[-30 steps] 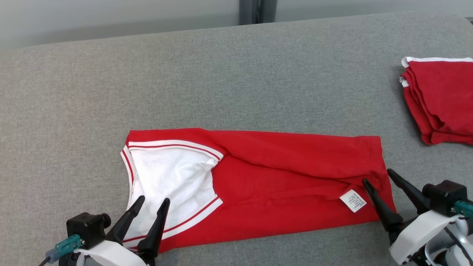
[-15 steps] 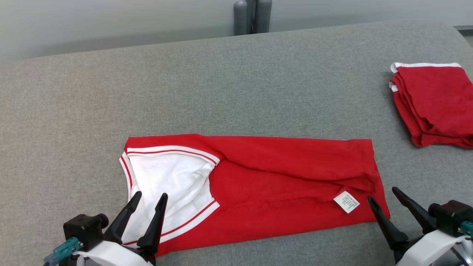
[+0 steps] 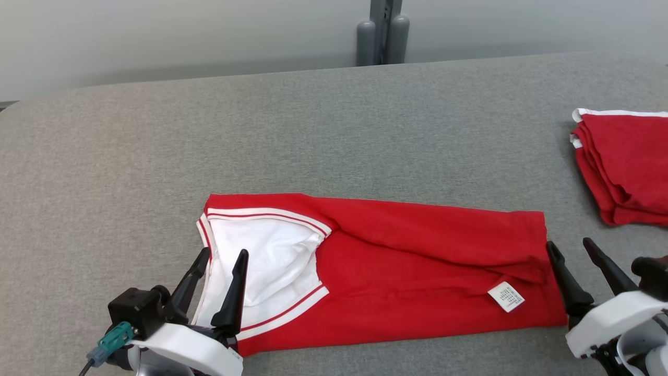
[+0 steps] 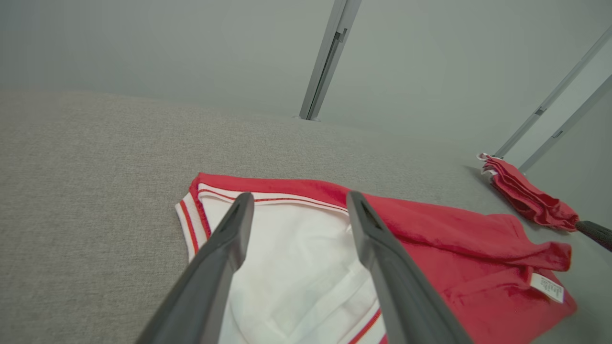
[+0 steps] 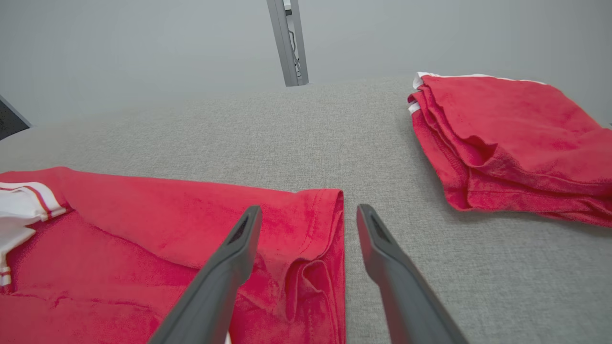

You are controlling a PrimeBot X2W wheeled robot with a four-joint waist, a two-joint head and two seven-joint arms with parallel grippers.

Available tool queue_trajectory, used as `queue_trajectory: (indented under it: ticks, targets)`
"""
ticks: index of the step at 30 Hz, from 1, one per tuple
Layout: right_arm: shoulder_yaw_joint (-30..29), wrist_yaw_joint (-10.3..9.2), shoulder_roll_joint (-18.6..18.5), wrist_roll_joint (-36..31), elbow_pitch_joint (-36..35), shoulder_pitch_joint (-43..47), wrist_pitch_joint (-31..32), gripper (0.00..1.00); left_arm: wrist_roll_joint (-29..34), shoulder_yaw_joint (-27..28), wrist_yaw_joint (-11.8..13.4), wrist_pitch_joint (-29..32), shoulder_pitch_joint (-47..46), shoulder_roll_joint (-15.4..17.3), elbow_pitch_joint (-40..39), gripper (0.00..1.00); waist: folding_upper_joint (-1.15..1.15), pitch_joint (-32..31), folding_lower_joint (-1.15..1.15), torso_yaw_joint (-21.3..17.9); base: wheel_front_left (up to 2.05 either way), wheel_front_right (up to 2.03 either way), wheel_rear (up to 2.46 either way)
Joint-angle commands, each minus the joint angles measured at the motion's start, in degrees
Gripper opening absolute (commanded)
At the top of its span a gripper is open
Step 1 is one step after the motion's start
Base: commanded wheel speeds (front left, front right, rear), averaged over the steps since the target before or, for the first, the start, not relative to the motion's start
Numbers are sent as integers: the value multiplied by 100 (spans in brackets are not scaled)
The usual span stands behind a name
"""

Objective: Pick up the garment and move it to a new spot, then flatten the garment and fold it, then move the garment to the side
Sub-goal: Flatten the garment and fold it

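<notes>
Grey cloth-covered table (image 3: 334,130) ran wide across the head view. The garment (image 3: 417,261), red with a white inside, lay on it near the front edge as a long band. It looked already folded lengthwise, with a soft ridge along its middle. A folded pile (image 3: 626,167) of red cloth sat well apart at the robot's right, bare on the table. No bin, tray or basket noted, so nothing was contained.

Left gripper (image 3: 224,251) hung empty, fingers spread wide, over the white neck end beside the striped trim (image 3: 271,215). Right gripper (image 3: 568,243) was likewise wide and empty, straddling the hem (image 5: 334,205), one finger above cloth and the other above bare table.

Handling, as judged: light, limp knit with no stiffness. It would probably sag and drag if lifted by one point, and the layers could slip apart. Best taken at both short ends together, pinching all layers: trim on the left, hem corner on the right. Care label (image 3: 506,296) lay loose near the hem and was no place to hold.
</notes>
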Motion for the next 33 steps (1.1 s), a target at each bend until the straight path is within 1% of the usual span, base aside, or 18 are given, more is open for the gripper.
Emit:
queue_trajectory:
  ticks: [1, 5, 9, 15, 19, 26, 27, 29, 30, 31, 32, 33]
  targets:
    - [-73, 1, 70, -52, 148, -151, 75, 100, 47, -1, 34, -53, -123, -10, 58, 100, 0, -7, 0, 66, 0, 0, 0]
    - [-164, 1, 222, -171, 616, -469, 239, 100, 68, -26, 15, -115, -199, -50, 183, 100, 0, 9, 0, 151, 0, 0, 0]
    - [-58, 1, 242, -205, 1052, -632, 357, 100, 67, -53, -25, -173, -260, -87, 275, 100, 0, 33, 0, 243, 0, 0, 0]
    - [112, 1, 160, -90, 1377, -549, 406, 100, 28, -37, -28, -249, -257, -95, 366, 100, 0, 57, 0, 250, 0, 0, 0]
    - [202, 1, 128, -132, 1553, -539, 409, 100, 12, -44, -16, -265, -277, -91, 396, 100, 0, 65, 0, 208, 0, 0, 0]
    - [383, 1, 235, -82, 1991, -726, 442, 100, 5, -79, -25, -262, -339, -74, 416, 100, 0, 71, 0, 172, 0, 0, 0]
    - [439, 1, 247, -50, 2064, -762, 471, 99, 5, -82, -23, -262, -344, -72, 419, 100, 0, 71, 0, 173, 0, 0, 0]
    - [547, 1, 285, -33, 2201, -831, 541, 49, 2, -89, -20, -263, -348, -67, 430, 100, 0, 68, 0, 181, 0, 0, 0]
    - [588, 1, 304, -7, 2270, -861, 568, 40, -2, -89, -19, -268, -351, -65, 431, 100, 0, 65, 0, 187, 0, 0, 0]
    - [624, 1, 314, 16, 2328, -892, 604, 33, -3, -90, -18, -275, -350, -61, 436, 100, 0, 60, 0, 193, 0, 0, 0]
    - [666, 1, 310, 30, 2380, -920, 624, 28, -4, -92, -17, -281, -348, -60, 441, 100, 0, 53, 0, 201, 0, 0, 0]
    - [666, 1, 310, 30, 2380, -920, 624, 28, -4, -92, -17, -281, -348, -60, 441, 100, 0, 53, 0, 201, 0, 0, 0]
